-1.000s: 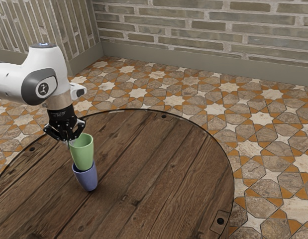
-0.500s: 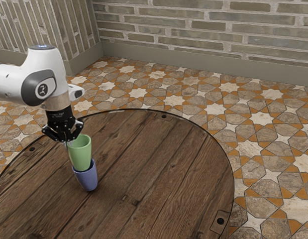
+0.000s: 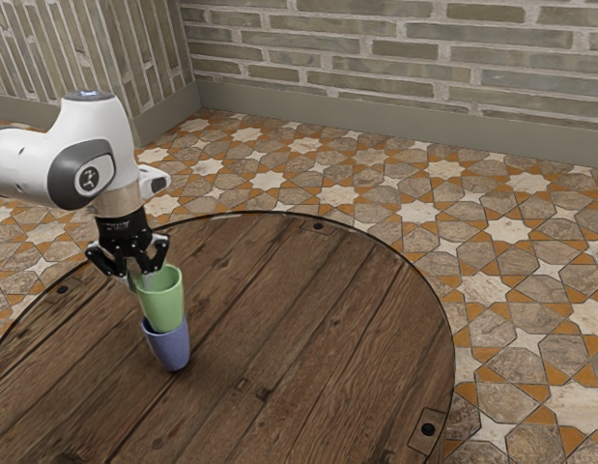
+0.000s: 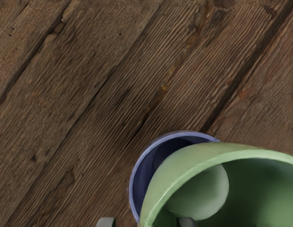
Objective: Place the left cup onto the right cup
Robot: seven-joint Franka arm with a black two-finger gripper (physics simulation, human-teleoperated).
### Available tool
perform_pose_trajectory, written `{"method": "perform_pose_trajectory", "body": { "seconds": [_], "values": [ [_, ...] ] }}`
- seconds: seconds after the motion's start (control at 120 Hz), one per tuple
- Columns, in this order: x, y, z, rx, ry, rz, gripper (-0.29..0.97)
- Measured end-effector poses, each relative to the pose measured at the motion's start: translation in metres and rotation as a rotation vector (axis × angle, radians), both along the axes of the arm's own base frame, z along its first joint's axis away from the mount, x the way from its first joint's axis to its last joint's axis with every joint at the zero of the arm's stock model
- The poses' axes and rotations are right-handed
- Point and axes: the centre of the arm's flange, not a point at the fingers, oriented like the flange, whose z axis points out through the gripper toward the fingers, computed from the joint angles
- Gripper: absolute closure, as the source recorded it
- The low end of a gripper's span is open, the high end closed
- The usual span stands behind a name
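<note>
A green cup (image 3: 160,298) stands nested in a blue cup (image 3: 170,345) on the round wooden table (image 3: 318,319), leaning slightly. My gripper (image 3: 130,270) hangs just above the green cup's rim on the exterior view's left side, open, with its fingers spread apart. In the wrist view the green cup (image 4: 222,184) lies close under my hand, and the blue cup's rim (image 4: 144,165) peeks out beside it.
The table's curved edge (image 3: 443,319) runs along the exterior view's right, with bare wood between it and the cups. Patterned floor tiles (image 3: 492,222) and brick walls (image 3: 395,48) lie beyond the table.
My fingers have spread apart and let go of the green cup. It has stayed nested in the blue cup.
</note>
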Motion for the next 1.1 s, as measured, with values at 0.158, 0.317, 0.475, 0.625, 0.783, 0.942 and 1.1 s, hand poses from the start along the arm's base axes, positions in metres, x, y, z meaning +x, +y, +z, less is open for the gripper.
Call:
{"method": "perform_pose_trajectory", "body": {
  "seconds": [0.158, 0.317, 0.475, 0.625, 0.783, 0.942, 1.1],
  "values": [
    [0.000, 0.001, 0.002, 0.003, -0.009, -0.001, 0.21],
    [0.000, 0.002, 0.004, 0.005, -0.016, -0.001, 0.10],
    [0.000, 0.002, 0.005, 0.005, -0.018, -0.002, 0.05],
    [0.000, 0.002, 0.006, 0.006, -0.021, -0.004, 0.02],
    [0.004, -0.001, 0.015, 0.007, -0.034, -0.012, 0.01],
    [0.011, -0.008, 0.036, 0.010, -0.052, -0.029, 0.01],
    [0.023, -0.027, 0.072, 0.011, -0.068, -0.071, 0.00]
  ]
}}
